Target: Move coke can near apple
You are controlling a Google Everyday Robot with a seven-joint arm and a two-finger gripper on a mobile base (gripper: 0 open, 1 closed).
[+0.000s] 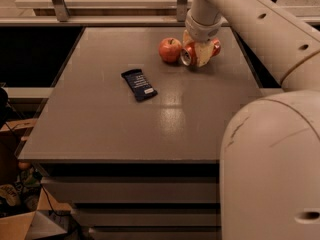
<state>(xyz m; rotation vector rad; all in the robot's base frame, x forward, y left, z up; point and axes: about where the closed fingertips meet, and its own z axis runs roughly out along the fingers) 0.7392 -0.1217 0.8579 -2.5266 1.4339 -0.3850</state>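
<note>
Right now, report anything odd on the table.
The can is on its side, not upright, between the opening gripper fingers close beside the apple near the far edge. The wrapper lies skewed on the table. No spill shows.

Grey table (190,129) bears apple (170,50) and snack bar (139,84); jaws release coke can (188,55) beside apple.

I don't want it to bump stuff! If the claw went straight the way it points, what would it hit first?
Probably the table: the claw points down, releasing the coke can, which looks nearly on it. The apple sits aside.
</note>
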